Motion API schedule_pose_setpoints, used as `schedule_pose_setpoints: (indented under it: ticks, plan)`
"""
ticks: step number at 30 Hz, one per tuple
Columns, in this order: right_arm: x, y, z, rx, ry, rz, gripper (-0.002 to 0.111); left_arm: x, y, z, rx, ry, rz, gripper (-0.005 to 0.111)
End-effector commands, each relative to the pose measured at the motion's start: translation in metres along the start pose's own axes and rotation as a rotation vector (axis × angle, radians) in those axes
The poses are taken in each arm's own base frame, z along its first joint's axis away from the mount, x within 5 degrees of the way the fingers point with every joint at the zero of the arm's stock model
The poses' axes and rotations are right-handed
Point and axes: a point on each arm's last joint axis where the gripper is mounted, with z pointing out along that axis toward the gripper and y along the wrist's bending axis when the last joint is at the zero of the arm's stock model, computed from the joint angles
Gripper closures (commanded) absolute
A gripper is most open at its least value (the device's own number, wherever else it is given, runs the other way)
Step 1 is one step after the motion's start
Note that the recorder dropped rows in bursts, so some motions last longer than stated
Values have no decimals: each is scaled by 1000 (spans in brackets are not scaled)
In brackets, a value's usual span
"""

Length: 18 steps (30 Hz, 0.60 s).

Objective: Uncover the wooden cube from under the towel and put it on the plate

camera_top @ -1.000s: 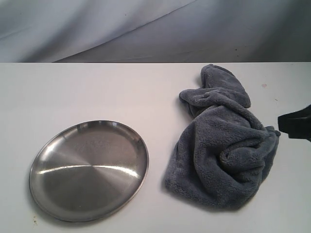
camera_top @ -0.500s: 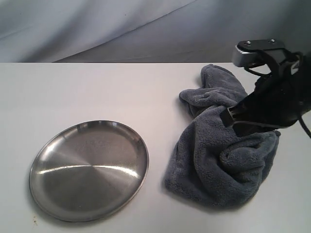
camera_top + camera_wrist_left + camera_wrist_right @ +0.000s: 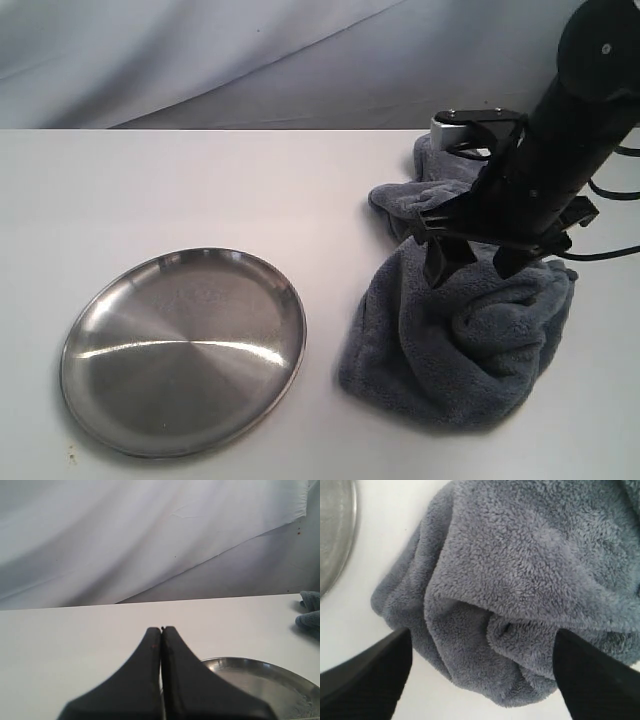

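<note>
My right hand (image 3: 470, 272) hangs spread over the towel (image 3: 450, 350), at 4 o'clock on the tabletop (image 3: 200, 190). The wooden cube is hidden, I think under it. I should pinch one fluffy fold and lift slowly, away from the plate (image 3: 185, 350) at 8 o'clock.

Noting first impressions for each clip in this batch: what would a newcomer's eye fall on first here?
The crumpled grey towel, heaped on the right of the white table, draws the eye first, with the black right gripper poised over it, jaws spread wide. On the left lies a shiny round metal plate with nothing on it.
</note>
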Motion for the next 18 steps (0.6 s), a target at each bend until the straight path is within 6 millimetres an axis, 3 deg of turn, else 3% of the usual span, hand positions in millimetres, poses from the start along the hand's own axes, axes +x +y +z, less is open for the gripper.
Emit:
schedule_pose_setpoints:
  ticks: [1,9,18]
  plan:
    - [-8,-3,7,26,-34,72,33,1,0,0,5,-3,-4,107]
    - [-14,-14,19,122,-52,141,33,1,0,0,5,-3,-4,107]
    - [-18,-19,19,178,-94,143,33,1,0,0,5,-3,-4,107]
